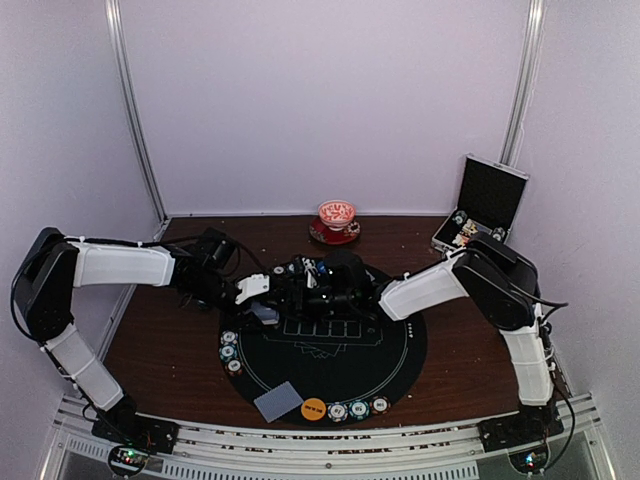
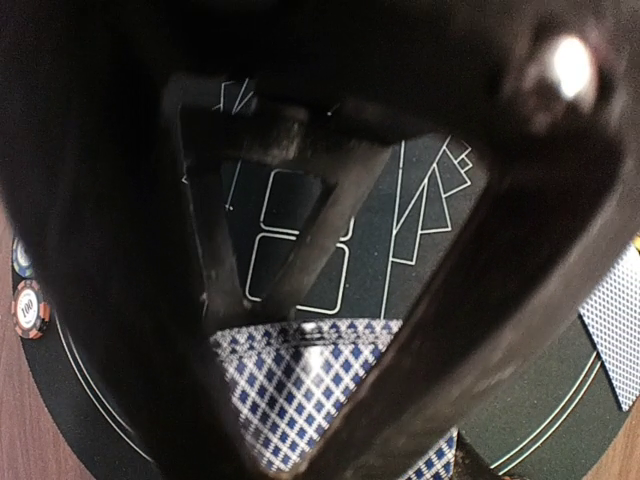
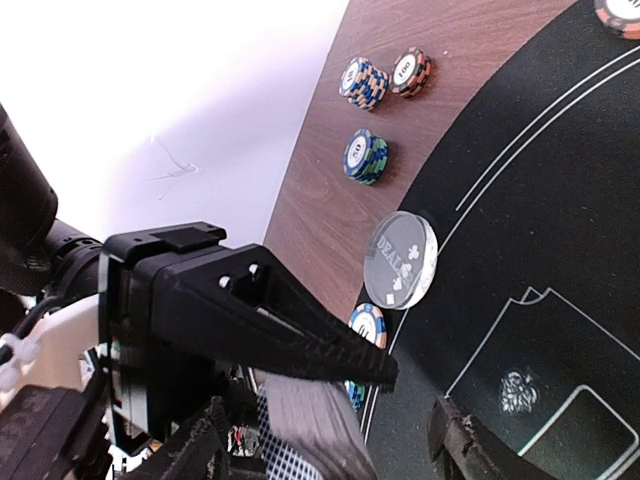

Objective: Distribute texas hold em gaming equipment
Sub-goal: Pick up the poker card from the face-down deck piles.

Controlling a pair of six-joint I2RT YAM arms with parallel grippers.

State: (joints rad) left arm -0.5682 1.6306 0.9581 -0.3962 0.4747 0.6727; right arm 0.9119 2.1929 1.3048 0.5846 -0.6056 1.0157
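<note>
Your desk [image 1: 150, 340] carries a black mat [image 1: 390, 355]; an open case [image 1: 492, 195] stands at its far right corner. The left claw [image 1: 268, 305] clamps the card deck [image 3: 310, 425]; the right claw [image 3: 325, 455] gapes.

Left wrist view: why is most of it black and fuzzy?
Left wrist view: its own fingers sit too near the lens, dark and unfocused, with one glare spot; right wrist view: the wall is washed out white.

Brown wooden table [image 1: 150, 340] holding a round black mat [image 1: 395, 360], an open case [image 1: 490, 195] far right, a red cup [image 1: 337, 215] at the back, and chip stacks [image 3: 365, 157] beside the mat.
</note>
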